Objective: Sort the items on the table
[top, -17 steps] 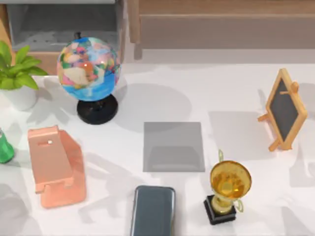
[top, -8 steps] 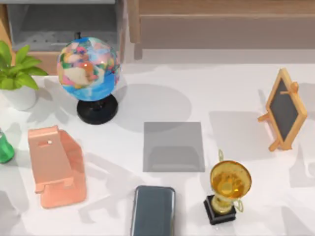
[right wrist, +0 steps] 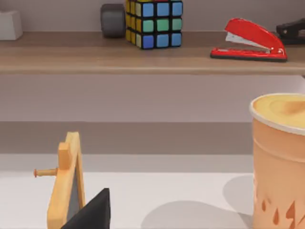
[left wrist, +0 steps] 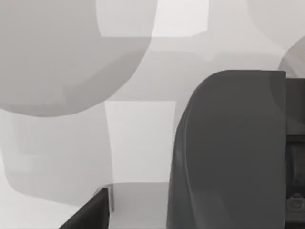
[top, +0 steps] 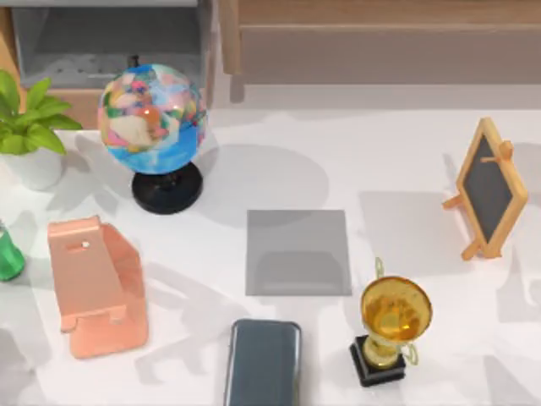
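1. Smartphone is lying flat on the table, slate-grey with rounded corners, just below the grey square mat, and its lower end is running off the top view's bottom edge. No logo or writing is showing on it.
2. Taking the mat as landmark: the gold trophy is standing at its lower right, just beside the phone's right side but not touching it.
3. Up and to the left of the mat, the colourful globe is sitting on its black base.
4. Left of the mat, a salmon-pink phone stand is lying well apart from the phone.
5. Far right of the mat, a small wooden-framed chalkboard is standing with nothing written on it.
6. A potted plant is sitting far left of the mat, beyond the globe.
7. Right wrist view is looking at a shelf with a Rubik's cube and a red stapler, plus an orange paper cup; no readable text on any of them.
8. Left gripper: dark finger parts are showing over the white table, but I honestly can't tell if the pincer is apart or together.
9. Right gripper: one dark fingertip is peeking in, so same story, can't tell.
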